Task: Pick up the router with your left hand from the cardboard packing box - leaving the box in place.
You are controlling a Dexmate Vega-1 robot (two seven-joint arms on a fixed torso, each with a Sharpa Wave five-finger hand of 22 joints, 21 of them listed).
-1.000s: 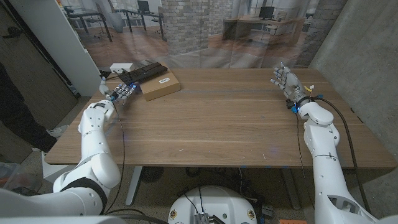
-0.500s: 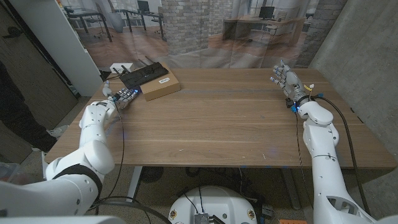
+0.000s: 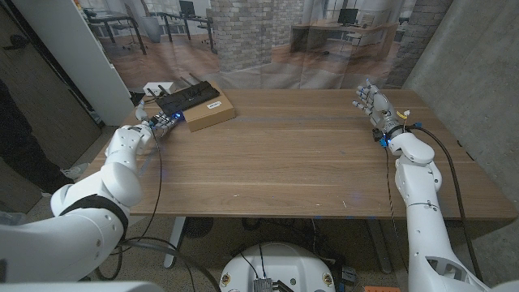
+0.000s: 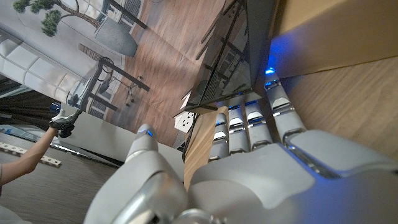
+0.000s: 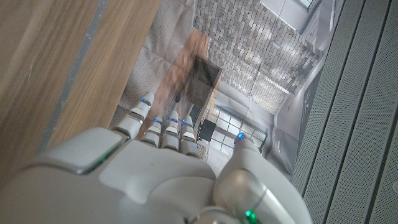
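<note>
A flat black router (image 3: 188,95) lies on top of a brown cardboard box (image 3: 212,113) at the table's far left and overhangs the box on its left side. My left hand (image 3: 160,122) is at the box's left edge, just below that overhang, with its fingers stretched toward it. In the left wrist view the fingertips (image 4: 244,118) reach the box (image 4: 323,31) under the dark, glossy router (image 4: 239,43), with the thumb apart; nothing is gripped. My right hand (image 3: 373,104) stands upright at the far right of the table, fingers spread and holding nothing.
A small white object (image 3: 154,87) sits behind the router at the table's far left corner. A person in dark clothes (image 3: 20,154) stands off the left side. A grey wall (image 3: 470,73) runs along the right. Bare wood (image 3: 284,154) spans the table's middle.
My left elbow has swung outward and the forearm has risen at the elbow, while the hand stays at the box's left edge. The router has tipped down flat onto the box; box and right arm have not moved.
</note>
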